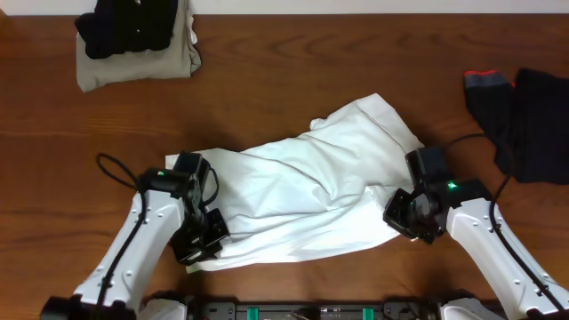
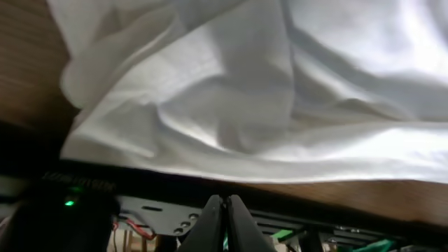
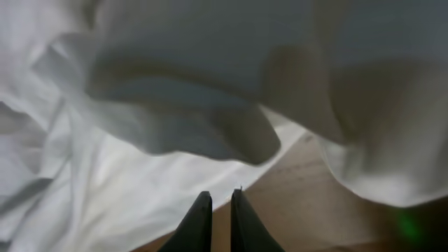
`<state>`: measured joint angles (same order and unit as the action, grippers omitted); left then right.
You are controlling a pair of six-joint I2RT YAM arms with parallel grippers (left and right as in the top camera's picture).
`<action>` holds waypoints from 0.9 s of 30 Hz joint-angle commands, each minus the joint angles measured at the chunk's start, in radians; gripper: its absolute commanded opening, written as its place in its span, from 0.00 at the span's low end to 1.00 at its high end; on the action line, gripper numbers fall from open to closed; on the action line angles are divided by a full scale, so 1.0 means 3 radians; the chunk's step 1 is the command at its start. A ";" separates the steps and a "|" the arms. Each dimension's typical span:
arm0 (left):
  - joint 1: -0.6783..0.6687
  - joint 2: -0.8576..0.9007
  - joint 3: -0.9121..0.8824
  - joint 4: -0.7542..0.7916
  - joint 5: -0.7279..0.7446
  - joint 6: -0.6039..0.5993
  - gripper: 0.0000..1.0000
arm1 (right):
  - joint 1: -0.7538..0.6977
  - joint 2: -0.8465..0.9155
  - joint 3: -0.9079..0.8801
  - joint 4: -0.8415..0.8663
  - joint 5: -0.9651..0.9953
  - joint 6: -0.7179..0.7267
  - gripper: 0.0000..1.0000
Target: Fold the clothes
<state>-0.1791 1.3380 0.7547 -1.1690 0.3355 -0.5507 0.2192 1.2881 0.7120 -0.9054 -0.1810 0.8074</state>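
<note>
White shirt lies rumpled mid-table, a folded pile far left and black garments at the right, with both arms at its near edge. The left gripper, at the near-left hem, is pinched tight; the right gripper, at the near-right corner, shows only a slit, and neither visibly holds cloth. The step looks like spreading the shirt flat, which likely calls first for a sure pinch on each corner.

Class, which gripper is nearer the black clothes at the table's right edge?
Right. The right gripper is at the white shirt's right end, just left of the black clothes. The left gripper is at the shirt's opposite end, much farther away.
</note>
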 commanded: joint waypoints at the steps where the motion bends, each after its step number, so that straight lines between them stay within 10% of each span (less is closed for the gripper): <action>1: -0.0013 0.0072 -0.0088 0.0028 0.0079 -0.0023 0.06 | 0.0034 0.0089 0.0000 0.0066 0.0117 0.0111 0.09; 27: -0.0013 0.0586 -0.0104 0.0615 -0.0203 0.0025 0.06 | -0.0042 0.0656 0.0037 0.1100 0.0324 0.0047 0.14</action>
<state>-0.1799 1.4895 0.7277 -0.9863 0.3325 -0.5495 0.2169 1.4792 0.7116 -0.5999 -0.1101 0.8303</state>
